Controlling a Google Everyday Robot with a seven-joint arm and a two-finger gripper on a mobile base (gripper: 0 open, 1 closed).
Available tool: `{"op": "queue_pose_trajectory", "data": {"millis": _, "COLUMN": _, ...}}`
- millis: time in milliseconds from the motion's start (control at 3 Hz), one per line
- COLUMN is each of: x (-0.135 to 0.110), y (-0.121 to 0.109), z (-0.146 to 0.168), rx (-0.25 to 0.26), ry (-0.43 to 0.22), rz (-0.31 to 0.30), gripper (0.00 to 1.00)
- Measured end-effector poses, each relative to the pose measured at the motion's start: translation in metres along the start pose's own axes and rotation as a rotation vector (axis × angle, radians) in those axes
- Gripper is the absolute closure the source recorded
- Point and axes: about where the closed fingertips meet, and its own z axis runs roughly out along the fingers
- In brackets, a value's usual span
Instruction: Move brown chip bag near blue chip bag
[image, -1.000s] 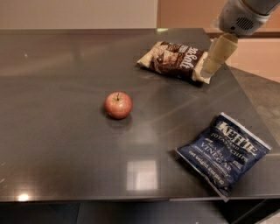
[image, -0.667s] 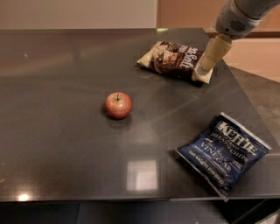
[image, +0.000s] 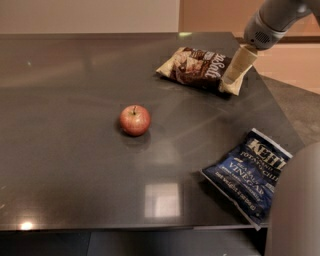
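The brown chip bag (image: 197, 68) lies flat at the back right of the dark table (image: 75, 165), cream ends to the left and right. The blue chip bag (image: 248, 173) lies at the front right corner, partly over the table's edge. My gripper (image: 236, 67) hangs from the arm at the upper right, its cream-coloured fingers (image: 239, 63) pointing down at the right end of the brown bag. The tips sit right at the bag's right edge. I cannot tell whether they touch it.
A red apple (image: 134, 120) stands near the table's middle, left of both bags. The table's right edge runs diagonally to the right of both bags. A grey part of the robot (image: 295, 205) fills the bottom right corner, beside the blue bag.
The arm and gripper have moved down and slightly to the left over the brown bag's right end. The bags and the apple have not moved.
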Motion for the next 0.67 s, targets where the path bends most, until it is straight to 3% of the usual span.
{"op": "queue_pose_trajectory", "data": {"millis": 667, "x": 0.012, "y": -0.029, "z": 0.047, "rx": 0.007, "ry": 0.051, "rz": 0.039, "gripper": 0.0}}
